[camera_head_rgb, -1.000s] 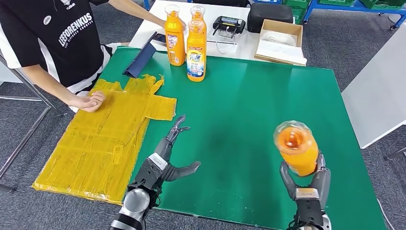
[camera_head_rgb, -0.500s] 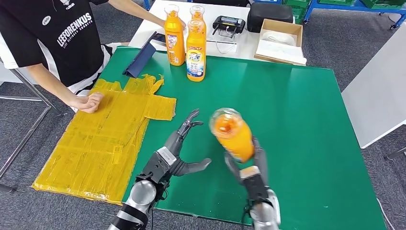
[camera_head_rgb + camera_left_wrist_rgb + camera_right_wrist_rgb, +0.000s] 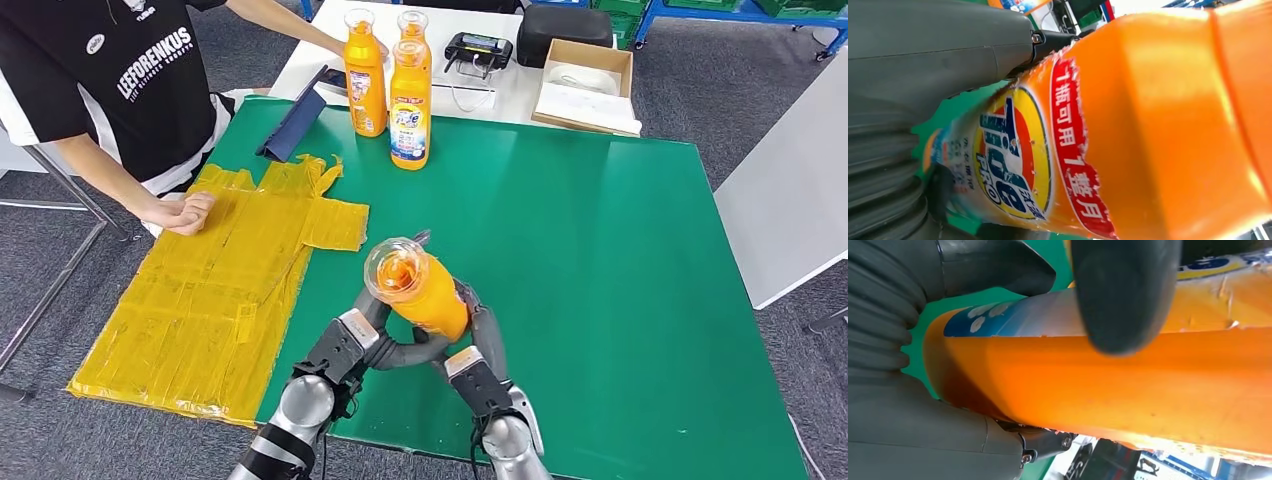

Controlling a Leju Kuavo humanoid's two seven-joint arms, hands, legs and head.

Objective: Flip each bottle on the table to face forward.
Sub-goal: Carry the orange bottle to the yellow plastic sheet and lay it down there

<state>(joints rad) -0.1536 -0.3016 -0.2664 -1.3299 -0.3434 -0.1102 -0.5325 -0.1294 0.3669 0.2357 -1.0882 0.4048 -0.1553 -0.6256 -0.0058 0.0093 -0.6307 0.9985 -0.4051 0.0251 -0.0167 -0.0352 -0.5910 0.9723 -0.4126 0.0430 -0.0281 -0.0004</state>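
Gripping the orange bottle from below, the right hand holds it above the green table near the front edge, centre-left; the left hand sits against it, fingers apart, whether grasping I cannot tell. The left wrist view shows its label close. The right wrist view shows fingers wrapped around it. Likely a handover; next, the left hand must close securely.
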